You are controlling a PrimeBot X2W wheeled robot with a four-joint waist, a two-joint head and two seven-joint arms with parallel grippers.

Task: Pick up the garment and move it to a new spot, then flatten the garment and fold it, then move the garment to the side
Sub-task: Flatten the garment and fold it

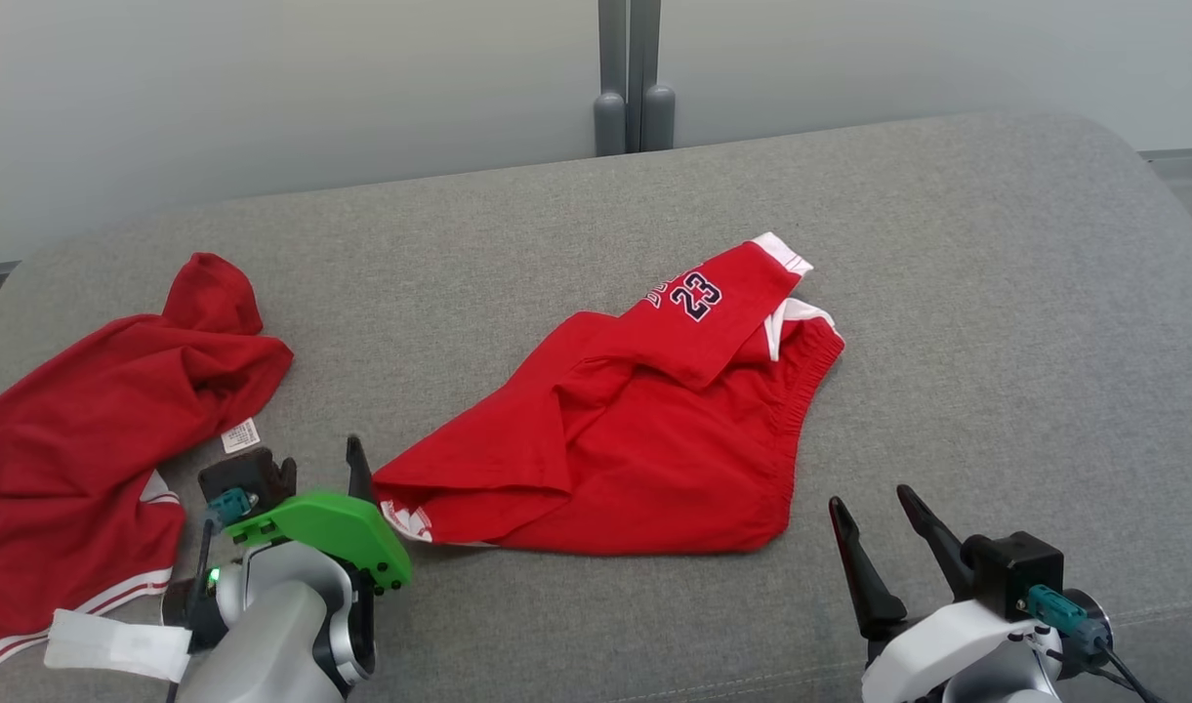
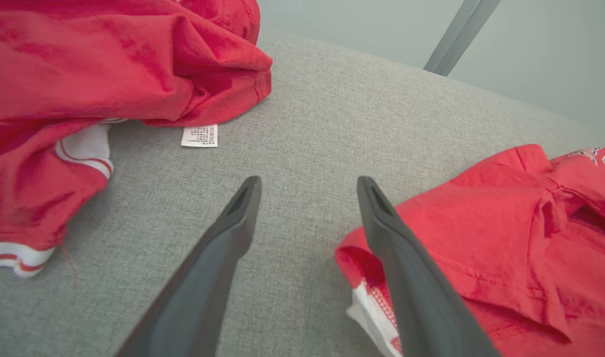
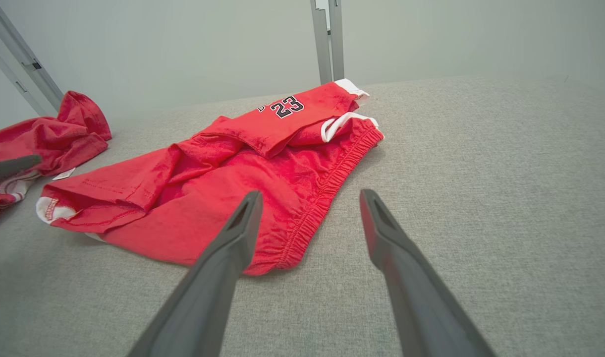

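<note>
The garment, red shorts with white trim and a "23" print, lies loosely folded on the middle of the grey cushion. My left gripper stands open at the garment's near left corner. In the left wrist view, the left gripper holds nothing, and its right finger overlaps the corner of the garment. My right gripper is open and empty, just off the garment's near right end. In the right wrist view, the right gripper points past the elastic waistband of the garment.
A second red garment with white striped trim lies crumpled at the cushion's left end, its white label showing. A grey post stands against the pale wall behind. Bare cushion stretches to the right of the shorts.
</note>
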